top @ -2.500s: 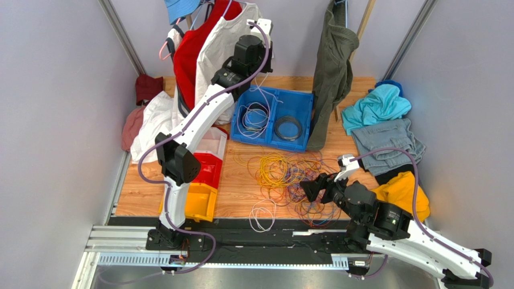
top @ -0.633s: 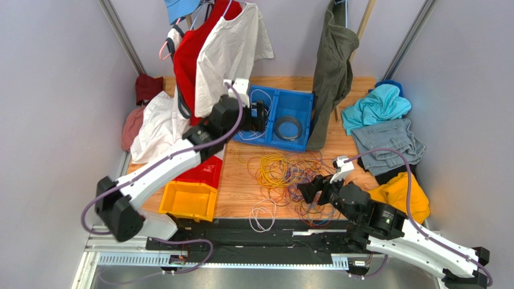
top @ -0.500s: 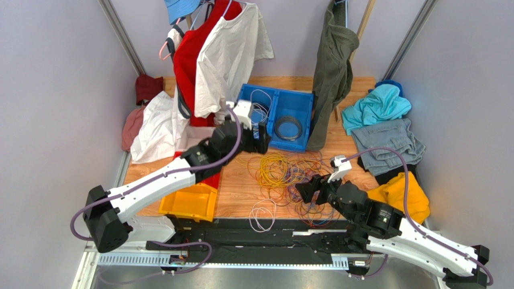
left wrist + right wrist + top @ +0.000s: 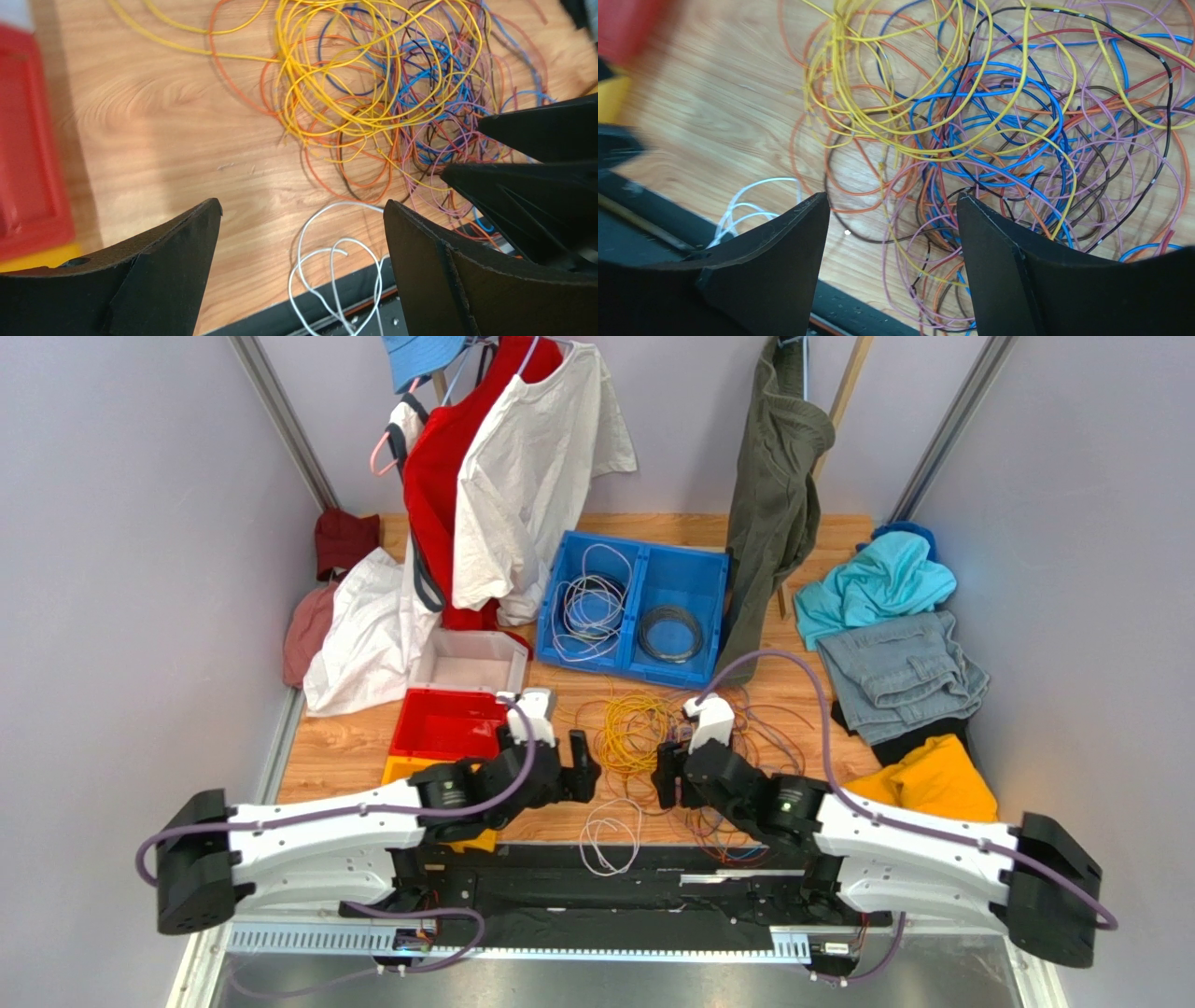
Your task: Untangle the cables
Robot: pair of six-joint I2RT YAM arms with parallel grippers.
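Left fingers [image 4: 161,273] and right fingers [image 4: 773,273] hover spread, empty, over the cables [image 4: 638,728], lower centre. Next, probably: pinching one strand.

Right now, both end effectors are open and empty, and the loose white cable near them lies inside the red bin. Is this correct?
Not quite. The white cable lies on the table by its near edge, not inside the red bin, as the top external view shows. The left end effector and right end effector are open and empty.
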